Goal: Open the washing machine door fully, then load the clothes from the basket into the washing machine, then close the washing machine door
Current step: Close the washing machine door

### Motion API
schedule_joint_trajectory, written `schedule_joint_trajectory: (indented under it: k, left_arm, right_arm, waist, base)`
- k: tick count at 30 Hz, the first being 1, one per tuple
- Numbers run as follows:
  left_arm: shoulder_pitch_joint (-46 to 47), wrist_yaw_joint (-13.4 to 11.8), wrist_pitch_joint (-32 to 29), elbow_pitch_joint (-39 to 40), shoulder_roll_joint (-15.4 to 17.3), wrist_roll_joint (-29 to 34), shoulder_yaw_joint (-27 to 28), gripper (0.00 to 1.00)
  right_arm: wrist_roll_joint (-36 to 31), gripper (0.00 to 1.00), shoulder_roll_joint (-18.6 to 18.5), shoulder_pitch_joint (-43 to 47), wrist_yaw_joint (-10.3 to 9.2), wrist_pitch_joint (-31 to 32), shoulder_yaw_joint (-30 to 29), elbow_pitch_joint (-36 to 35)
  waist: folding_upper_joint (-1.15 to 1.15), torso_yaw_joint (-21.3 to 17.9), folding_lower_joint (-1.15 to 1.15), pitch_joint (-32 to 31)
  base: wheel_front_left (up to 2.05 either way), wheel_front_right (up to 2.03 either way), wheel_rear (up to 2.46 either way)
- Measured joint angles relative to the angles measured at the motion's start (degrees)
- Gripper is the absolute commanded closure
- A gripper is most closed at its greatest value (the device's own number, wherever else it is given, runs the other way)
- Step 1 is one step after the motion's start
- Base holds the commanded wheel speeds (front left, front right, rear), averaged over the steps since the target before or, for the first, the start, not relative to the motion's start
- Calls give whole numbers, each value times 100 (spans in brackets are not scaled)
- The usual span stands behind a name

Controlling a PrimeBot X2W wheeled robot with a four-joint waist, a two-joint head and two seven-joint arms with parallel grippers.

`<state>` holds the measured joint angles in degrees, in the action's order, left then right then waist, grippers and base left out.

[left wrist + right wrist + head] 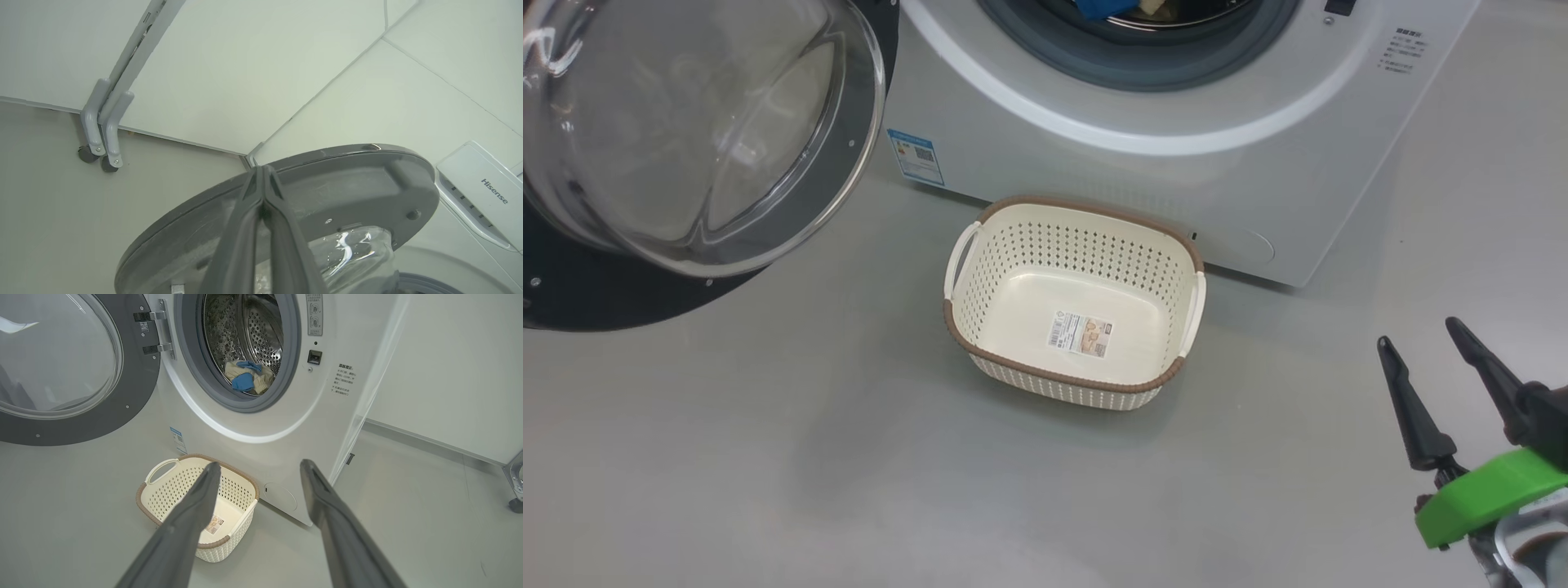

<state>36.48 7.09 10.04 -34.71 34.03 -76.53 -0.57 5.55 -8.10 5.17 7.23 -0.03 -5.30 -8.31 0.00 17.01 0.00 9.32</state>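
The washing machine (1176, 163) (278, 428) stands with its door (686, 131) (61, 367) swung wide open to the left. The clothes (245, 377), cream with a blue piece, lie inside the steel drum; a bit of blue shows at the drum's edge (1107, 8). The basket (1074, 302) (196, 506) sits on the floor before the machine with just a label on its bottom. My right gripper (1421, 335) (259, 467) hangs open at the lower right, apart from the basket. My left gripper (263, 169) is shut, empty, its tips by the door's (347, 192) grey edge.
Grey floor (768, 457) surrounds the basket. A white wall panel (245, 61) and a grey caster leg (102, 134) lie beyond the door. Another caster (517, 486) stands at the right by the wall.
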Motion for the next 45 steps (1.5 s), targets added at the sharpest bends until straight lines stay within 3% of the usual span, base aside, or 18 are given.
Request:
schedule_joint_trajectory:
  k: [8,22,36,45]
  left_arm:
    - [193,0,138,-363,-2,-762,443,100]
    - [790,0,71,-1118,-79,-1157,737,100]
    - [689,-9,-710,-762,-30,-1470,781,100]
    - [393,-23,-579,-200,-118,-1463,845,100]
  right_arm:
    - [54,0,-168,-85,0,165,-8,-192]
    - [101,0,-443,-259,0,411,-33,-522]
    - [143,0,-467,-286,0,509,-49,-592]
    - [143,0,-486,-328,0,517,-24,-597]
  waist:
    - [0,-102,0,258]
    - [0,-239,1,766]
    - [0,-190,0,881]
    - [0,-128,0,869]
  base:
    - [0,0,0]
    - [0,0,0]
    - [0,0,0]
    - [0,0,0]
